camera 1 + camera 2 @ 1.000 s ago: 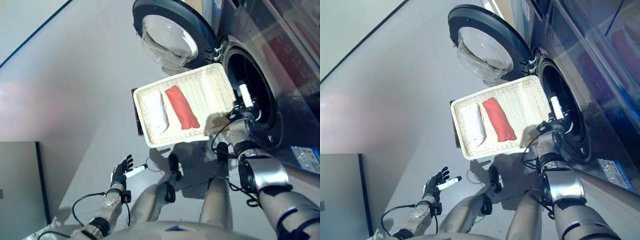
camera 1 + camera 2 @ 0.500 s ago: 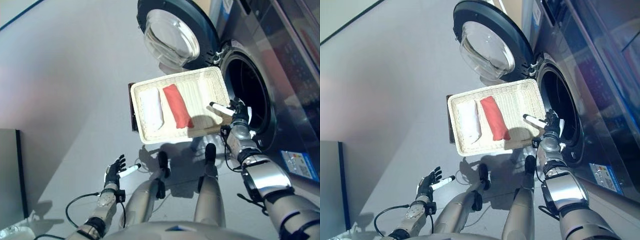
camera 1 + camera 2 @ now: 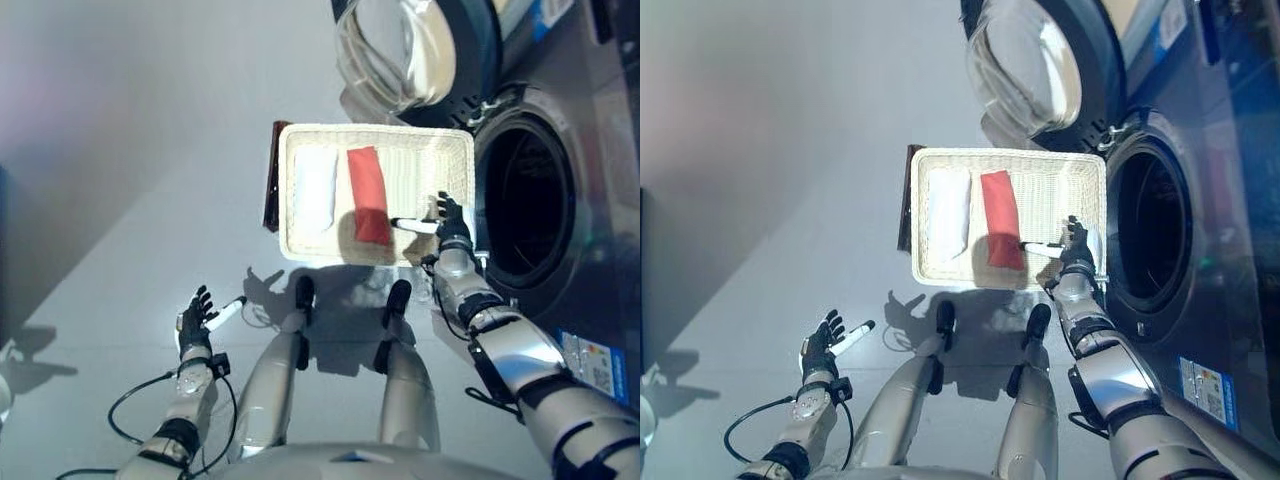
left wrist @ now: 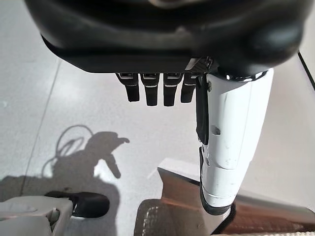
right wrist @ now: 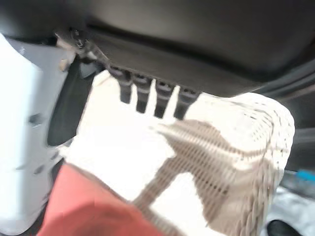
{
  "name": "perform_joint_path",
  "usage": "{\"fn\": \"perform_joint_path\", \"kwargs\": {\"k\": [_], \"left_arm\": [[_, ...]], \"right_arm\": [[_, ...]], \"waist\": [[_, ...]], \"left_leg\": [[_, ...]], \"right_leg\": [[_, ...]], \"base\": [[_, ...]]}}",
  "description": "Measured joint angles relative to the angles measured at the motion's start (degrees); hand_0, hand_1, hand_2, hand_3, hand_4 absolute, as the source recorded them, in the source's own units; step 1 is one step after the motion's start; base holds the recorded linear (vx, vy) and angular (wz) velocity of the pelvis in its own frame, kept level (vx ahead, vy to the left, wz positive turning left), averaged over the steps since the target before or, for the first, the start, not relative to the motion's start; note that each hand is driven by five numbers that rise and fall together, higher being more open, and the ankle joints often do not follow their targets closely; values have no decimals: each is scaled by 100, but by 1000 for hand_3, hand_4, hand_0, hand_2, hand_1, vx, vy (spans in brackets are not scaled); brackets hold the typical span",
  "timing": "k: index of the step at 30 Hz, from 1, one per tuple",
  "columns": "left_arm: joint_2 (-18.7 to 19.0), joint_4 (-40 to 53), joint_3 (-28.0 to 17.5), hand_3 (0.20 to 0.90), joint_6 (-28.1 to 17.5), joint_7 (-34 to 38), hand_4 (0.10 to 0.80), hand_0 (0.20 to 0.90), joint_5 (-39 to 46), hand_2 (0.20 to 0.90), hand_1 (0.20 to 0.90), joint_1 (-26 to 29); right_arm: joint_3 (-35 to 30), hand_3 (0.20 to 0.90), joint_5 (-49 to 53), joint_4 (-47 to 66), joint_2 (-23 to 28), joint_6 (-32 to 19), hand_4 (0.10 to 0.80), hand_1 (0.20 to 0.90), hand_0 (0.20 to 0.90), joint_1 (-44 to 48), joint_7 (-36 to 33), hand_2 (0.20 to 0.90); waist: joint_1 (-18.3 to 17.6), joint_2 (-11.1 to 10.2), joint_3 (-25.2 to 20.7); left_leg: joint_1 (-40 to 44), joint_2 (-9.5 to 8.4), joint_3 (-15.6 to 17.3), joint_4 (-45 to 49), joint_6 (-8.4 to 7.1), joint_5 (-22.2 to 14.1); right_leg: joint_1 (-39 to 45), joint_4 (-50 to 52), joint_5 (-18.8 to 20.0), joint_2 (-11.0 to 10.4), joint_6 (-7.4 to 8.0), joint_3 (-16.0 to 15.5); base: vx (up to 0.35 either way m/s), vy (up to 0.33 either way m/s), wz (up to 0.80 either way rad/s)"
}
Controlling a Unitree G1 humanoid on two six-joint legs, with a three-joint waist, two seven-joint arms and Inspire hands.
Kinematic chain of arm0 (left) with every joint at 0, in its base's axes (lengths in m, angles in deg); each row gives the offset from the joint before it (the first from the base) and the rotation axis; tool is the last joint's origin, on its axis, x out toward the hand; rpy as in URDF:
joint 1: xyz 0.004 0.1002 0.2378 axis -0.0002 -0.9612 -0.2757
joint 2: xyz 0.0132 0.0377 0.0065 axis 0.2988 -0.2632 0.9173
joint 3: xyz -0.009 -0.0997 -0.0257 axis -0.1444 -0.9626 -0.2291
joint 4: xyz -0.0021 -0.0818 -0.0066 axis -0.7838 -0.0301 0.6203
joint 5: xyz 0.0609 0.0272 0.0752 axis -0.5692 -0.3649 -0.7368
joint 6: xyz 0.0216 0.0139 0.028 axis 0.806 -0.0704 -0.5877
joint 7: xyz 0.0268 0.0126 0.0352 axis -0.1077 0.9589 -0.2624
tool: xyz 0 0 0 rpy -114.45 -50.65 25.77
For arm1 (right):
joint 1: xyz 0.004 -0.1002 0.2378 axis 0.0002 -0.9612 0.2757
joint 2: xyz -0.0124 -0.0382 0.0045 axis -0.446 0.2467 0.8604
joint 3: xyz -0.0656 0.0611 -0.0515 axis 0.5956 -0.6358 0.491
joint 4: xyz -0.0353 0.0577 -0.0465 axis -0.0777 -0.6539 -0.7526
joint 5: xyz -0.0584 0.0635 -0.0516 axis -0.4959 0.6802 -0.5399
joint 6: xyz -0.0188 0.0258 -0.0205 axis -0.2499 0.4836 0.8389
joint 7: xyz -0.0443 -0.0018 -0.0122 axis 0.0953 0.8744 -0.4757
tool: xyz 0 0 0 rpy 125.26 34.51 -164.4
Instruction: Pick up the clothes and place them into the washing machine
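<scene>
The right hand (image 3: pixel 447 219), fingers spread and empty, hovers mid-frame over the basket (image 3: pixel 455 148); it should descend squarely onto the red cloth (image 3: pixel 369 193) before closing.

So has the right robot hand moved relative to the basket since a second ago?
Yes. The right robot hand left the washer drum opening and came over the basket toward the red cloth.

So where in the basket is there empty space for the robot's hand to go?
The basket is bare on the side toward the washing machine, between the red cloth and that rim; the right hand hovers open there. The far side is crowded: the white cloth and red cloth lie side by side.
</scene>
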Motion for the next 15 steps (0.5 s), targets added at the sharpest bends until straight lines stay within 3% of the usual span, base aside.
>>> {"fn": "perform_joint_path", "kwargs": {"k": [8,10,13,14,15], "left_arm": [[237,994,-32,900,-7,211,800,900,-24,900,900,202],[281,1280,-171,900,-14,234,800,900,-62,900,900,262],[364,1534,-174,900,-9,297,800,900,-119,900,900,375],[396,1745,-174,900,-10,311,800,900,-146,900,900,397],[401,1793,-176,900,-14,316,800,900,-150,900,900,430]], "right_arm": [[24,900,-85,-448,-12,14,800,900,900,656,-240,900],[141,900,-111,-575,0,22,800,900,900,843,-282,900],[178,900,-321,-742,-17,153,800,900,900,995,-385,900],[289,664,-454,-930,-14,253,631,664,664,1110,-434,664],[294,527,-499,-991,-21,290,533,527,527,1164,-486,527]], "waist": [[358,-118,361],[415,-140,394],[565,-185,436],[641,-190,470],[664,-192,486]], "left_leg": [[-307,-13,-528,258,-81,1],[-533,-18,-641,453,-118,-60],[-757,-38,-706,639,-112,-92],[-893,-47,-740,766,-117,-122],[-959,-49,-756,824,-135,-151]], "right_leg": [[-71,500,-346,-74,-89,-547],[-244,761,-538,-84,-44,-576],[-463,1081,-679,-120,-104,-582],[-588,1219,-741,-141,-105,-589],[-640,1285,-772,-148,-112,-599]], "base": [[26,-20,34],[108,-12,31],[-22,23,19],[-23,50,16],[-26,51,15]]}}
